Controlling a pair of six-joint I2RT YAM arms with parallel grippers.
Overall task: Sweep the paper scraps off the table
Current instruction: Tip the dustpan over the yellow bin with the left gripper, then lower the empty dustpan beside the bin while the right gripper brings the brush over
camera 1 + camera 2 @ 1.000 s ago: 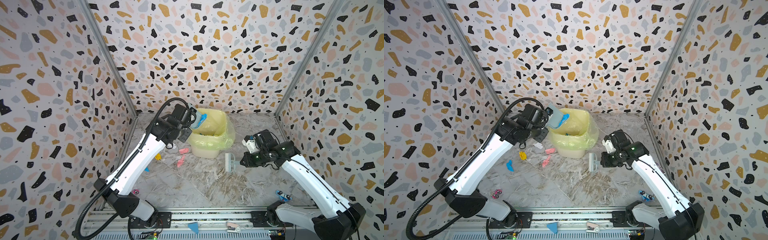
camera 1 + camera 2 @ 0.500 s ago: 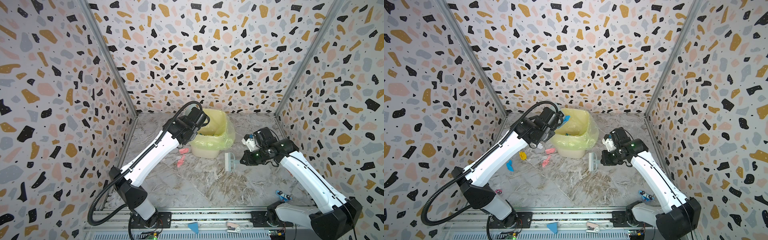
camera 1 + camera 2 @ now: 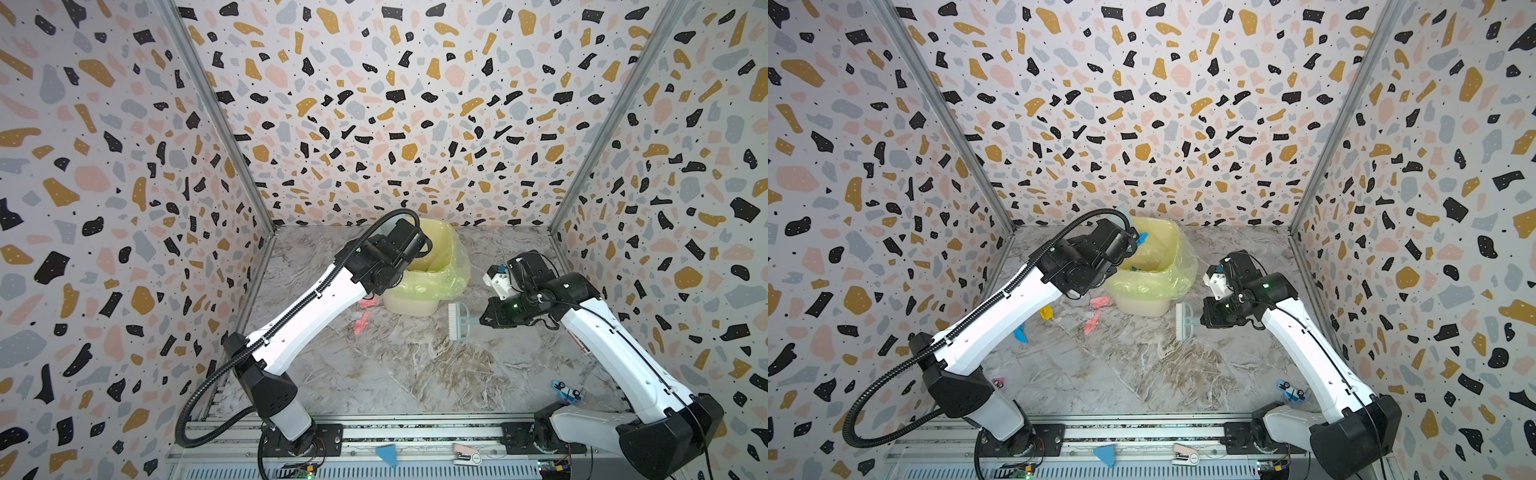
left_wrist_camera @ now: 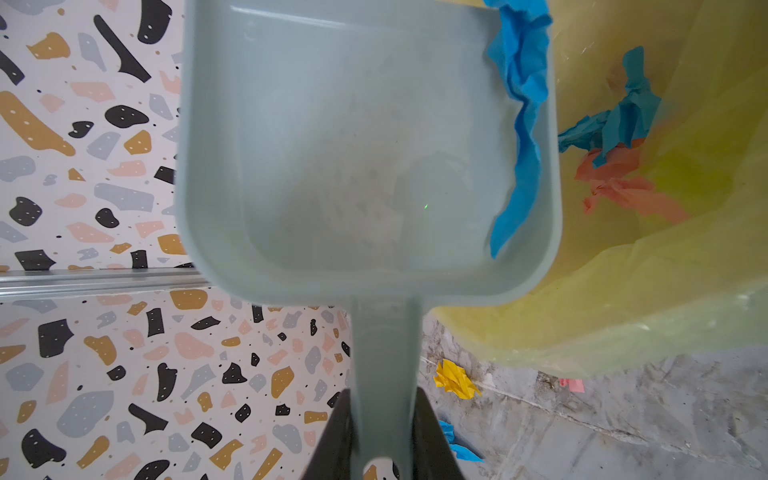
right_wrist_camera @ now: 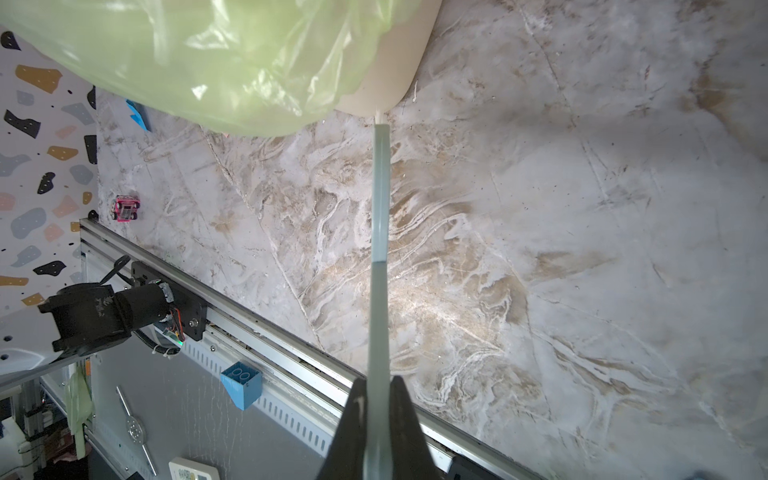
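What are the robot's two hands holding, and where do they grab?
The left gripper holds the dustpan by its handle; the right gripper holds the brush by its handle end.

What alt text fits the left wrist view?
A pale grey-green dustpan, its handle in the left gripper, hangs beside a yellow-lined bin, one blue paper scrap clinging to its side. More scraps lie in the bin and on the table.

**Reaching in, holding fast**

Your left arm [image 3: 307,316] stretches up and inward from its base, wrist raised at the far end, with the left gripper [image 4: 382,432] clamped on a dustpan handle [image 4: 382,353]. Your right arm [image 3: 615,340] bends at the elbow, wrist low and turned inward, with the right gripper [image 5: 378,415] pinched tight on a brush handle [image 5: 379,291].
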